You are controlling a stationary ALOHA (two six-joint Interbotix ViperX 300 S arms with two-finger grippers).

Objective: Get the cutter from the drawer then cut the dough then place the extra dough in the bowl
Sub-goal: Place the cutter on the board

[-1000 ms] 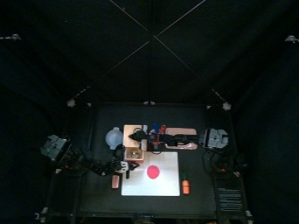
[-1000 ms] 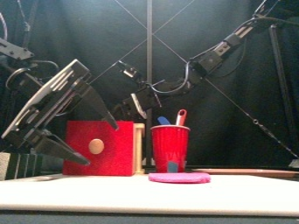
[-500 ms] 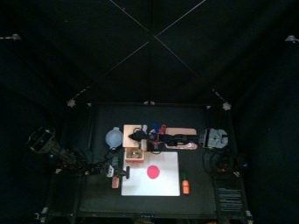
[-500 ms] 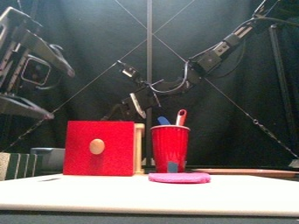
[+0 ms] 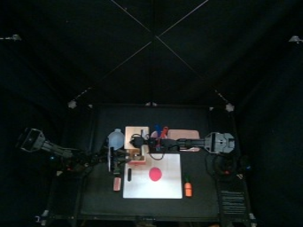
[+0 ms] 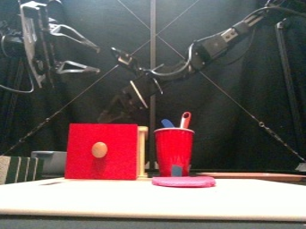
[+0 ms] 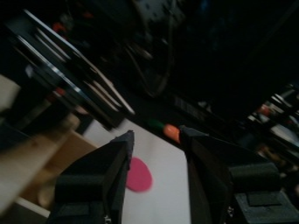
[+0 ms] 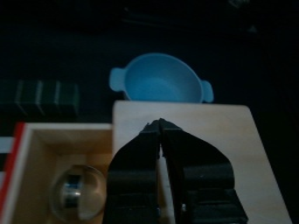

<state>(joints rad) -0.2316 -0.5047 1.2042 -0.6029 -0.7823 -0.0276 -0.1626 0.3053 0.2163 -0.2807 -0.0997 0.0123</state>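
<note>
The right hand [image 8: 156, 125] is held pressed together over the wooden box [image 8: 222, 131] (cutter [image 8: 73, 193] inside its drawer); the left hand [image 7: 152, 137] is spread, left of it.

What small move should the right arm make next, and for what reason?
Probably open the right gripper and lower it toward the cutter: its jaws are shut above the wooden box, and the cutter lies untouched in the open drawer.

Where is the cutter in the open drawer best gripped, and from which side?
Probably from straight above: the drawer walls enclose the cutter. It seems to lie flat, ring facing up, so pinch its rim, one finger inside the ring. Its wire handle is unclear. The right hand, now shut, must open first.
</note>
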